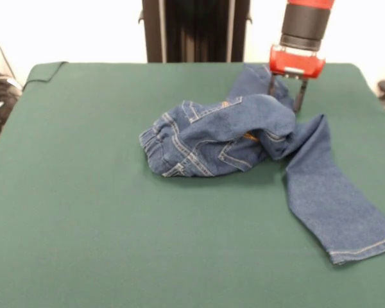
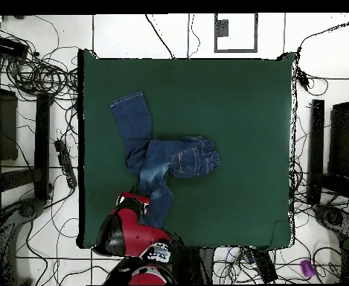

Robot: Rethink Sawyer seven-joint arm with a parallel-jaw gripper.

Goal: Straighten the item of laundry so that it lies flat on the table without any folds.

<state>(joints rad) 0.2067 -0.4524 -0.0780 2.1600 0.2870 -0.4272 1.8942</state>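
End effector (image 1: 284,94) spread wide, prongs straddling far leg of crumpled jeans (image 1: 244,138) — other leg flat on green counter (image 1: 83,212).

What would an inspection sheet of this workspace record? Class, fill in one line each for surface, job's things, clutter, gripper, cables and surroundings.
Surface: green table, covered in felt-like cloth, one far corner of the cloth lifted.
Job's things: blue denim jeans, bunched at the waistband, one leg stretched flat toward the near edge, the other leg folded under the gripper.
Clutter: nothing seen on the table besides the jeans.
Gripper: gripper hangs from the red and black arm, its fingers apart, down at the folded leg near the far edge; whether they touch the cloth cannot be told.
Cables: many loose cables on the floor around the table.
Surroundings: white tiled floor, dark equipment at both sides.
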